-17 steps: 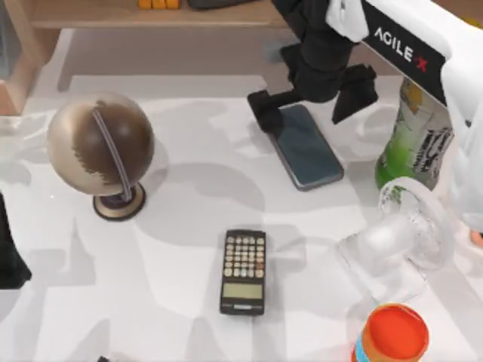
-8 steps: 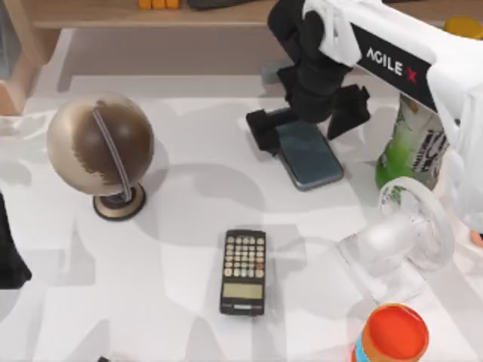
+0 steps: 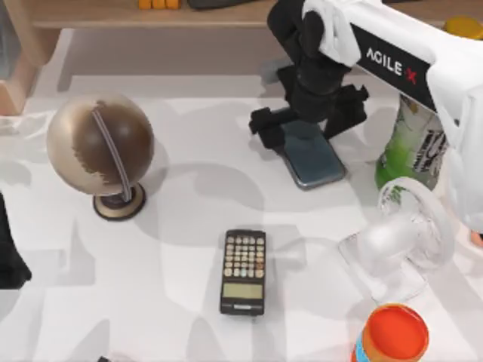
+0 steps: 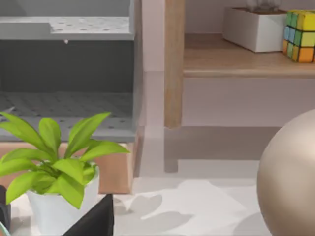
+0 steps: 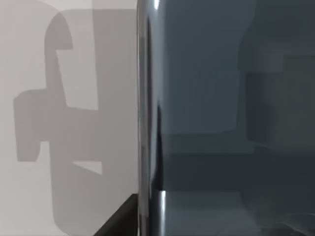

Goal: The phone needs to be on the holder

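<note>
The phone [image 3: 315, 162], dark blue-grey and glossy, lies flat on the white table at the back, right of centre. My right gripper [image 3: 308, 121] hangs low over its far end, closed on it, with one black finger against each long side. In the right wrist view the phone [image 5: 221, 98] is very near, its shiny edge running up the picture, with a dark fingertip [image 5: 123, 219] beside it. The holder [image 3: 400, 241], white and translucent with a ring back, stands at the right, nearer the front than the phone. My left arm [image 3: 7, 256] is parked at the left edge, its gripper [image 4: 49, 227] open.
A globe [image 3: 100, 147] stands at the left, and a black calculator [image 3: 243, 271] lies front centre. A green bottle [image 3: 413, 143] stands right of the phone, just behind the holder. An orange-lidded jar [image 3: 392, 335] is at the front right. A potted plant [image 4: 54, 167] sits near the left gripper.
My right gripper has come down over the phone's far end, and its fingers have closed on the phone's sides. The left arm has not moved.
</note>
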Motion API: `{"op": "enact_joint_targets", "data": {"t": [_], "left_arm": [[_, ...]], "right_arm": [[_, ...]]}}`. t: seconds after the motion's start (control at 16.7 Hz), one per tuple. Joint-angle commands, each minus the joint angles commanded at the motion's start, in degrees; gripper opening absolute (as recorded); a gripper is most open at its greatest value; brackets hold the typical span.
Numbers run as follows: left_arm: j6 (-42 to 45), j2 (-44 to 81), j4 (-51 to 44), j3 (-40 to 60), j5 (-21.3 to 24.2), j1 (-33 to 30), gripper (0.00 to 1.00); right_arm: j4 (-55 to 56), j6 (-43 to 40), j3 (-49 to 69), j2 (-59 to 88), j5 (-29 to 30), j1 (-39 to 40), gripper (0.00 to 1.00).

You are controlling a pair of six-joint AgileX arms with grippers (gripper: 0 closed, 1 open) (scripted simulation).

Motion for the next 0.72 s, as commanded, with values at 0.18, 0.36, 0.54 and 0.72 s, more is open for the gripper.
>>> {"op": "enact_joint_targets", "data": {"t": [0.18, 0.36, 0.54, 0.72], "left_arm": [[0.0, 0.0, 0.0, 0.0, 0.0, 0.0, 1.0], [0.0, 0.0, 0.0, 0.0, 0.0, 0.0, 1.0], [0.0, 0.0, 0.0, 0.0, 0.0, 0.0, 1.0], [0.0, 0.0, 0.0, 0.0, 0.0, 0.0, 1.0]], "right_arm": [[0.0, 0.0, 0.0, 0.0, 0.0, 0.0, 0.25], [0.0, 0.0, 0.0, 0.0, 0.0, 0.0, 0.02], [0.0, 0.0, 0.0, 0.0, 0.0, 0.0, 0.0], [0.0, 0.0, 0.0, 0.0, 0.0, 0.0, 0.0]]}}
